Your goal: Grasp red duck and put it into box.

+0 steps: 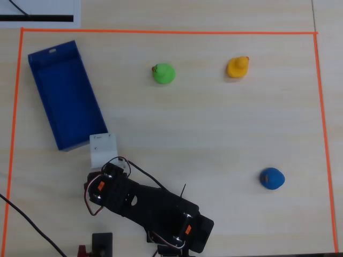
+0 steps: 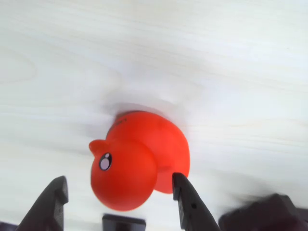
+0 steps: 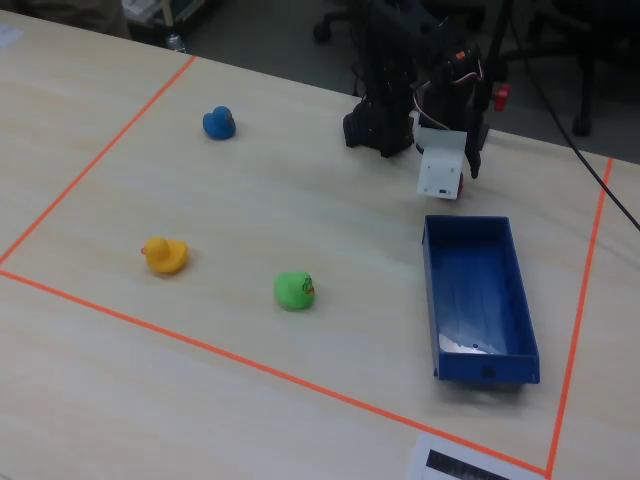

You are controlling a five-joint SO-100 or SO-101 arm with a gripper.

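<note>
The red duck (image 2: pixel 139 154) shows fully only in the wrist view, on the pale wood table, with its head toward the camera. My gripper (image 2: pixel 119 179) is open with one jaw on each side of the duck's head. The left finger (image 2: pixel 54 199) stands apart from it and the right finger (image 2: pixel 185 199) is close by its body. In the overhead view the duck is hidden under the arm, and in the fixed view only a bit of it shows beside the white wrist housing (image 1: pixel 103 149) (image 3: pixel 441 173). The blue box (image 1: pixel 64 96) (image 3: pixel 478 290) lies open and empty just beyond the housing.
A green duck (image 1: pixel 163 73) (image 3: pixel 294 290), a yellow duck (image 1: pixel 237 67) (image 3: pixel 165 254) and a blue duck (image 1: pixel 271 178) (image 3: pixel 218 122) stand apart on the table. An orange tape line (image 1: pixel 161 32) frames the work area. The arm's base (image 1: pixel 177 225) sits at the near edge.
</note>
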